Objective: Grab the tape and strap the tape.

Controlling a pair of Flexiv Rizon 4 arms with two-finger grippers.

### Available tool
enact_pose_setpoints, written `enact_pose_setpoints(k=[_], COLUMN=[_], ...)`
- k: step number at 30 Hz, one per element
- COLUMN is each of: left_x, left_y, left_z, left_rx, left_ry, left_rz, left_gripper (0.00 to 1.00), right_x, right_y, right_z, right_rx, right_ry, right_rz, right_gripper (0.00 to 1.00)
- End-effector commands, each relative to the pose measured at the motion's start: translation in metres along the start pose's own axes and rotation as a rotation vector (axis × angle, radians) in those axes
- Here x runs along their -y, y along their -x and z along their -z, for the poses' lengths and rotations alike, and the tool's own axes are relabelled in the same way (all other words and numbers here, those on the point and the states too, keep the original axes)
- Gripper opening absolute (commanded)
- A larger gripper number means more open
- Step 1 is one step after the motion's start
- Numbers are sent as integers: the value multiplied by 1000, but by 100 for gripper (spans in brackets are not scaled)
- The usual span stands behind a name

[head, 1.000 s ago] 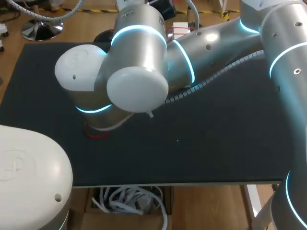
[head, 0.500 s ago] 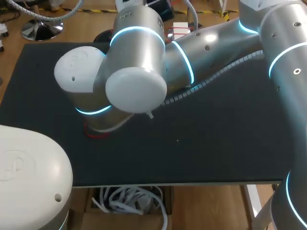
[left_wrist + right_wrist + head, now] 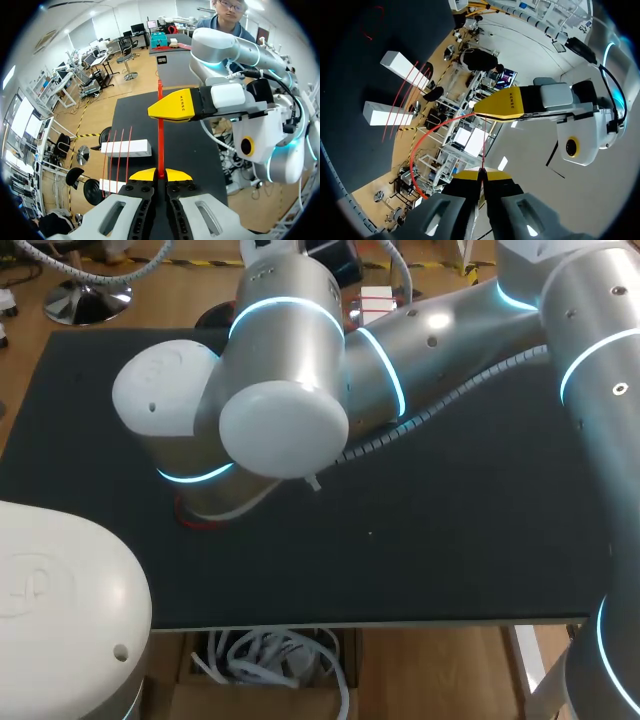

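A thin red tape [image 3: 160,135] runs taut between my two grippers above the dark table [image 3: 480,520]. In the left wrist view my left gripper [image 3: 160,175] is shut on its near end, and my right gripper [image 3: 172,107] pinches it a short way ahead. In the right wrist view my right gripper [image 3: 482,173] is shut on the strand, with my left gripper [image 3: 497,107] ahead of it. A slack loop of tape [image 3: 440,131] curves away to one side. The head view hides both grippers under my right arm [image 3: 300,390]; only a bit of red tape [image 3: 200,521] shows below it.
Two white blocks [image 3: 125,148] [image 3: 112,185] lie on the table beside my left gripper, with several red strands stretched across them; they also show as blocks [image 3: 404,70] [image 3: 384,114] in the right wrist view. My left arm's white housing [image 3: 60,610] fills the table's near left corner.
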State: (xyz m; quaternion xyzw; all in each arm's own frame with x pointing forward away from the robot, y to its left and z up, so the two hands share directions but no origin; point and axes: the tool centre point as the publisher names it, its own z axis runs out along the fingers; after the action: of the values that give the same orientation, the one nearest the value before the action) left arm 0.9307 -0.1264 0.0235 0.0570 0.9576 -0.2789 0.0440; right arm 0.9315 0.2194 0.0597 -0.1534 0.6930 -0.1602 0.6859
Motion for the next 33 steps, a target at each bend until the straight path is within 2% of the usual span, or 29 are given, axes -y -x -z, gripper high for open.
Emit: enact_pose_setpoints(k=[1, 11, 33], left_x=[1, 1, 1], left_y=[0, 0, 0], left_z=[1, 1, 1], left_rx=[-2, -2, -2], left_ry=[4, 4, 4], left_rz=[1, 1, 1], left_gripper=[0, 0, 0], right_x=[-1, -6, -17], right_y=[2, 2, 4], right_z=[0, -2, -2], right_rx=[-9, -36, -33], right_ry=[-1, 8, 31], right_rz=[2, -1, -2], right_gripper=[0, 0, 0])
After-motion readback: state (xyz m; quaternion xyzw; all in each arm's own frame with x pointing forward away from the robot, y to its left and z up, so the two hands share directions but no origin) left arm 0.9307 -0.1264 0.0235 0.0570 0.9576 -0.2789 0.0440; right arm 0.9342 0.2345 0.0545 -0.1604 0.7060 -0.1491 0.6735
